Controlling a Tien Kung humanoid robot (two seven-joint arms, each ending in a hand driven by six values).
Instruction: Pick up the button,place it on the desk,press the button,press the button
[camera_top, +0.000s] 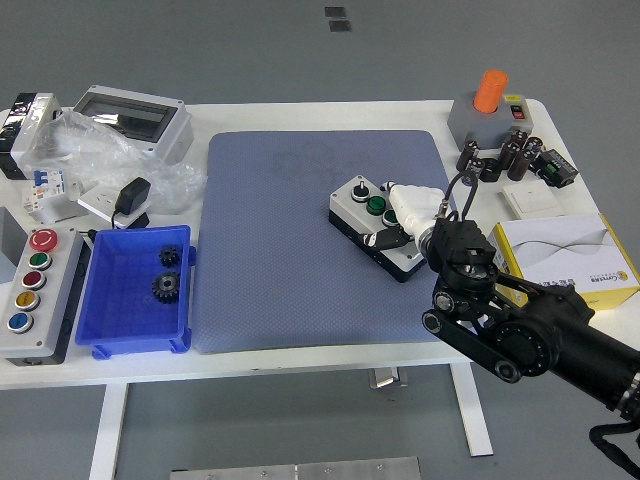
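Button box (372, 224) lies tilted on blue mat (290, 220), right of centre. Right hand (412, 208) rests on box's right end, white fingers (405, 196) bent down over its top near green button (377, 205); real grip or mere contact: cannot tell. Mat covers middle of worktop (330, 115). Yellow-white carton (570, 260) right of hand.

You see the right hand (408, 208) resting on the button box (376, 226) atop the blue mat (290, 240).
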